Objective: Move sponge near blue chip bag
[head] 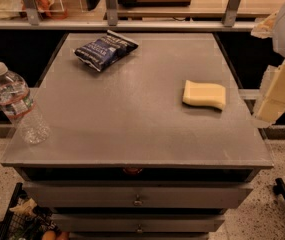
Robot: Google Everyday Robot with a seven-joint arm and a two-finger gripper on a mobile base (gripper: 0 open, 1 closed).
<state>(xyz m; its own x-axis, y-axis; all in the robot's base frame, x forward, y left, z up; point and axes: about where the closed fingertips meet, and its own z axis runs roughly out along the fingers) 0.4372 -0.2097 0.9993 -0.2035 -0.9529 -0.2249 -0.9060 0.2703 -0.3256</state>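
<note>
The sponge [204, 95] is a pale yellow foam block with wavy edges, lying flat on the right side of the grey tabletop [132, 119]. The blue chip bag [105, 49] is a crinkled navy bag with white lettering, lying at the back left of the tabletop. My gripper [278, 93] is cream-coloured and hangs at the right edge of the view, past the table's right edge, to the right of the sponge and apart from it. It holds nothing that I can see.
A clear plastic water bottle [16, 104] with a white cap stands at the table's left front edge. Drawers [137, 196] sit under the tabletop. A shelf rail with metal posts [111, 6] runs behind the table. A wire basket [22, 224] is on the floor at the lower left.
</note>
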